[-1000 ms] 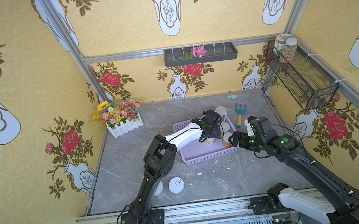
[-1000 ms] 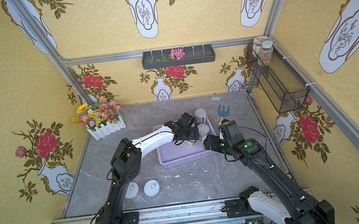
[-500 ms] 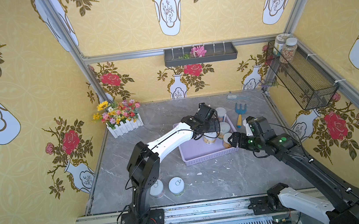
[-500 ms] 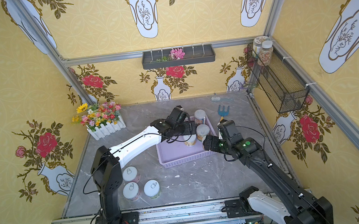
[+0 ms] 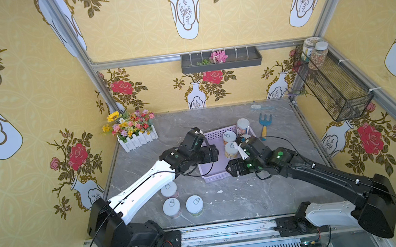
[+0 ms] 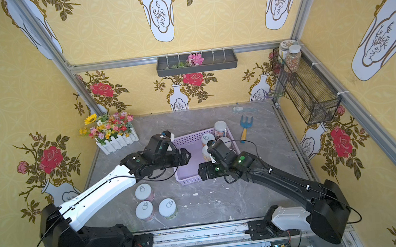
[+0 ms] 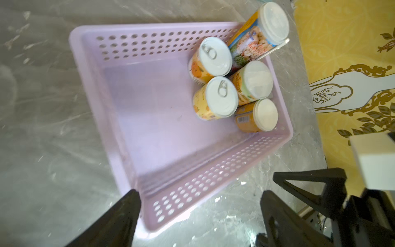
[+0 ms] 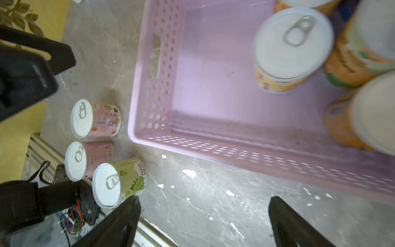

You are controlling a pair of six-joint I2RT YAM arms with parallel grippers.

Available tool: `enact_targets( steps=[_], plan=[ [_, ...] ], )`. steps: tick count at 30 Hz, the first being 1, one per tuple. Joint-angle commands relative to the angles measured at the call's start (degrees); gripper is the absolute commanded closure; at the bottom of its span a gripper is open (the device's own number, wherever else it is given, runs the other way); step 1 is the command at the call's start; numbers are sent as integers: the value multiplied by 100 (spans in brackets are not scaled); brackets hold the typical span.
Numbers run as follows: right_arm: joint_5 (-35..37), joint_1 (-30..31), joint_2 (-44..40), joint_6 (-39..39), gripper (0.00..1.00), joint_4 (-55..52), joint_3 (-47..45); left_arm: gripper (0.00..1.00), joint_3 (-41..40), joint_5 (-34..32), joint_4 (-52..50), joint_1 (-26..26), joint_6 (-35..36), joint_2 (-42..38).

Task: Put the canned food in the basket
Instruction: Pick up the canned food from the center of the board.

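five cans [image 7: 215, 97] in basket [image 7: 149, 107], far right corner | three cans [image 5: 195, 205] on table [image 5: 250, 194], front-left of basket

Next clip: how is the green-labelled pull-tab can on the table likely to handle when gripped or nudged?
The green-labelled can looks like rigid metal, so it probably won't deform when squeezed. Short, wide and upright, it should slide rather than tip if pushed. Knocked over, its round body would likely roll across the smooth table.
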Motion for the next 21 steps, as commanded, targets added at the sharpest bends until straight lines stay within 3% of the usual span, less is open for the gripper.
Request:
enact_targets(
  steps=[1,7,11,17,21],
  plan=[
    [225,509,352,-213,3,387,224,7,-367,592,-555,390,-206,-472],
    [573,1557,1107,-553,3,416,676,5,-900,1194,-1500,1038,-214,-1356],
    [728,2091,1476,-735,3,418,911,5,-1000,1220,-2368,1140,-318,-1755],
    [697,2482,1948,-857,3,592,1117,6,-1159,953,-3160,1167,-502,-2309],
    [772,2648,2258,-909,3,703,1237,7,-1420,1325,-3099,1338,-643,-2565]
  ],
)
